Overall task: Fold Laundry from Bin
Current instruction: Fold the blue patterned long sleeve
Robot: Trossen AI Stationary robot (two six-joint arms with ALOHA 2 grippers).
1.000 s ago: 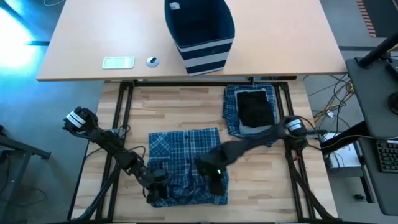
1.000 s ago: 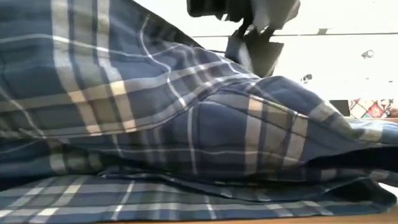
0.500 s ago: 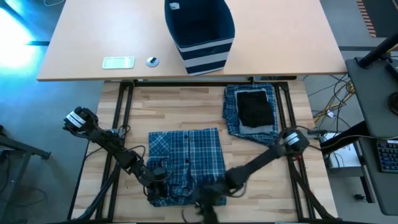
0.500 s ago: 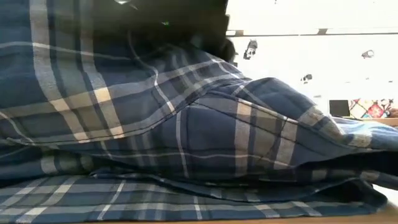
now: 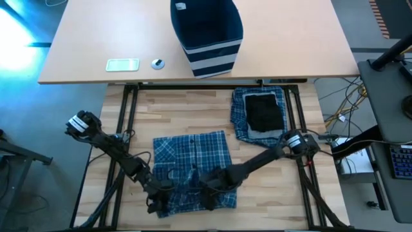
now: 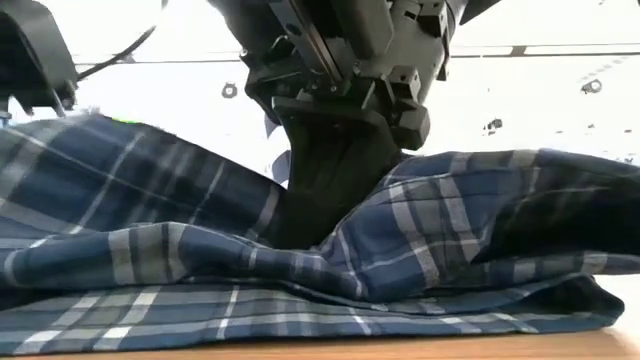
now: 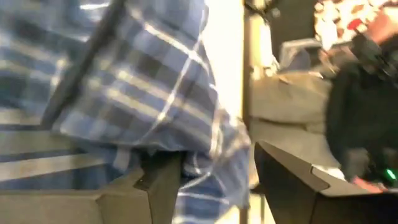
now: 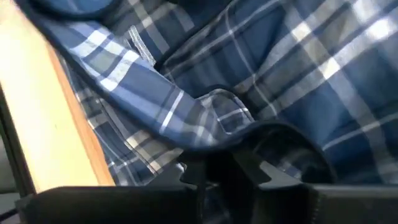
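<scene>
High view: plaid shirt (image 5: 192,167) spread on the table (image 5: 161,116), both grippers at its near edge; folded pile (image 5: 261,115) and bin (image 5: 206,35) beyond. Right wrist view shows the right gripper (image 8: 221,163), jaws closed on a shirt fold. Left wrist view shows the left gripper (image 7: 214,180), jaws apart, cloth between them.

No legible text, label, brand or number anywhere.
</scene>
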